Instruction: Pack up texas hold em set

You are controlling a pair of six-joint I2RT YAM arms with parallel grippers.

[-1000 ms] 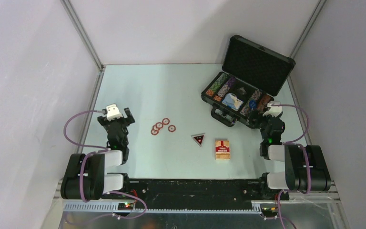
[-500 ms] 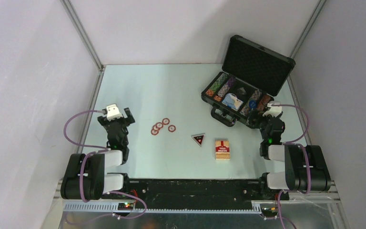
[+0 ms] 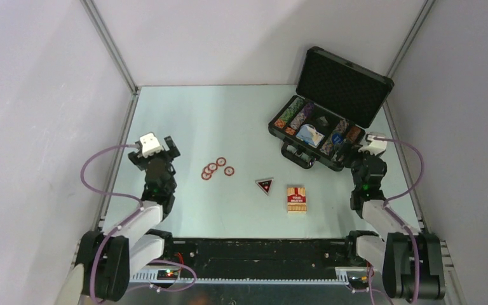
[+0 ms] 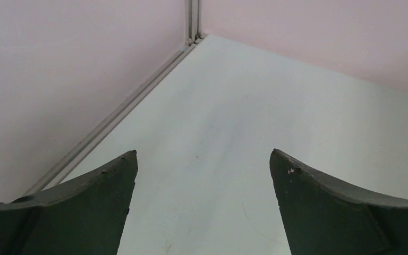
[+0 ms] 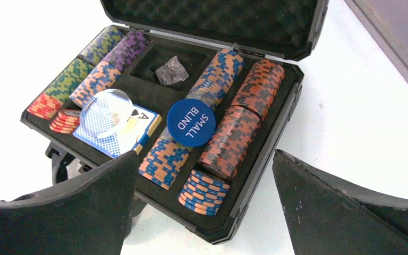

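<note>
Top external view, nearest first: a red-white card box [image 3: 297, 198] lies flat on the bench [image 3: 216, 114] not far from the arm bases, and a black triangular marker [image 3: 265, 185] sits just beside it on its left, slightly farther out. Beyond these, a little cluster of red-white round chips [image 3: 216, 168] lies loose on the bench, five as far as I can count. To the left of that cluster is the left gripper [image 3: 155, 152], jaws wide apart and holding nothing; its wrist view shows only bare bench and the far corner. On the right side the right gripper [image 3: 370, 152] is likewise spread wide and empty, just in front of the case [image 3: 273, 130], into which its wrist camera looks. The case stands open at the far right, handle toward the arms, foam-lined lid [image 3: 343, 79] tipped back. Inside, the chip rows [image 5: 212, 90] fill the side channels, a blue disc [image 5: 191, 122] rests on one row, and a blue card deck [image 5: 118, 125] lies in the middle section. By my reading, packing is at an early stage: the rows are stowed, but the card box, marker and round chips are not yet in the case and the lid is not yet shut.
</note>
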